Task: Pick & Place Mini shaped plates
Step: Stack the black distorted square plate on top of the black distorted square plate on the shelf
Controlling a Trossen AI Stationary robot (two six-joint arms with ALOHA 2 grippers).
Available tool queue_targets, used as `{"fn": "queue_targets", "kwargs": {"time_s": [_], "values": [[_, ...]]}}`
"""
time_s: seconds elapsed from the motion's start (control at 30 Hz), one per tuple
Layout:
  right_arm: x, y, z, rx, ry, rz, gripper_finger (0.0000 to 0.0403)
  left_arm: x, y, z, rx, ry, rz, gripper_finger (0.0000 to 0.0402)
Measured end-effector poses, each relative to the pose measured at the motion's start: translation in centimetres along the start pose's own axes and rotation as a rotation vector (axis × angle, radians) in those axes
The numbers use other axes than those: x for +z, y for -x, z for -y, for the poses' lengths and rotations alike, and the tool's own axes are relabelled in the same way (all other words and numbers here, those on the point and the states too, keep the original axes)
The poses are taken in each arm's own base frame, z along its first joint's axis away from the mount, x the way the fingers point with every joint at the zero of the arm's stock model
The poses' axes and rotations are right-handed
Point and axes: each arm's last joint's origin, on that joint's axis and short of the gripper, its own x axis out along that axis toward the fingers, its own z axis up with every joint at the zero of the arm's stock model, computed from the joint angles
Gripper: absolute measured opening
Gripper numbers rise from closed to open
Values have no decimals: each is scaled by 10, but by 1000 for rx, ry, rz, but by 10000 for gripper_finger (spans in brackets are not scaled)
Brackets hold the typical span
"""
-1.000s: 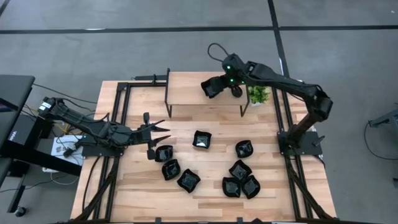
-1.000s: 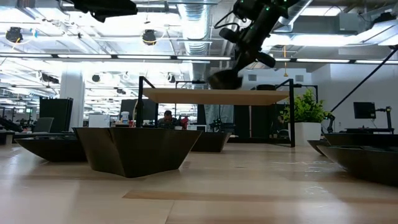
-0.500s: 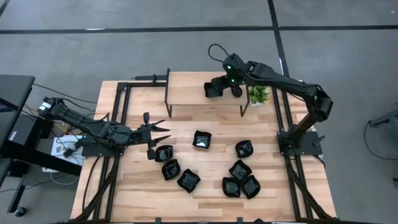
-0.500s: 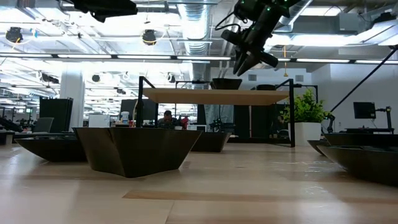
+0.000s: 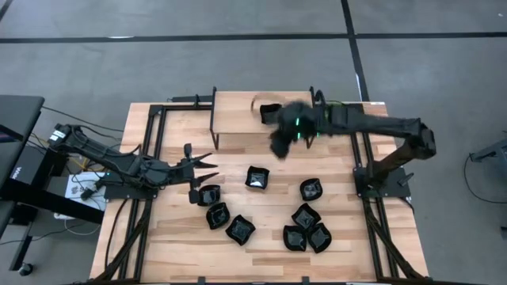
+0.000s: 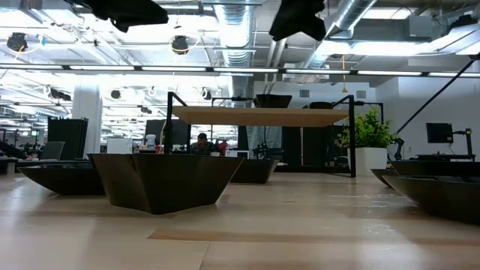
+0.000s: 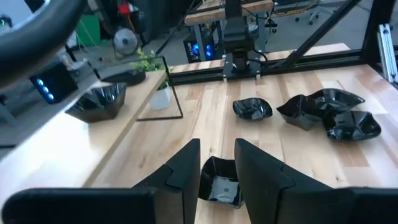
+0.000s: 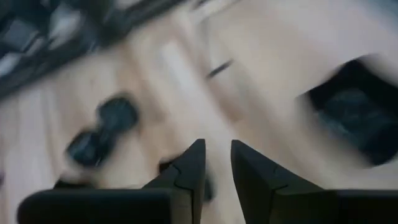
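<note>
the right gripper [image 5: 279,144] hangs above the raised shelf's [image 5: 238,119] front edge, fingers narrow and empty. one mini plate [image 5: 269,111] sits on the shelf; the other mini shaped plates [image 5: 305,229] lie scattered on the table [image 5: 261,245] below. the next pick likely wants the square plate [image 5: 257,177] nearest the shelf: descend straight over one wall, widen first, then pinch the rim, since the glossy sides may slip. the left gripper [image 5: 198,172] waits partly open beside another plate [image 5: 209,195], empty.
</note>
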Motion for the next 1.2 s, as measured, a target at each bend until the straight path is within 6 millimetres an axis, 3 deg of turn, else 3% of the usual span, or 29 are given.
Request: {"fn": "queue_targets", "kwargs": {"time_s": [0.17,0.4,0.67,0.9,1.2], "values": [[-35,-32,-46,47,90,-58,72,-3,-10,1,-56,54,-29,102],[-66,-92,-73,12,229,-189,72,-9,-20,-7,-106,92,-62,102],[-80,-151,-52,-102,129,-304,72,-13,-26,-6,-152,136,-92,102],[-76,-163,-29,-139,120,-329,72,-13,-24,-6,-158,140,-90,102],[-73,-168,-25,-54,184,-308,72,-13,-23,-7,-158,150,-95,102]]}}
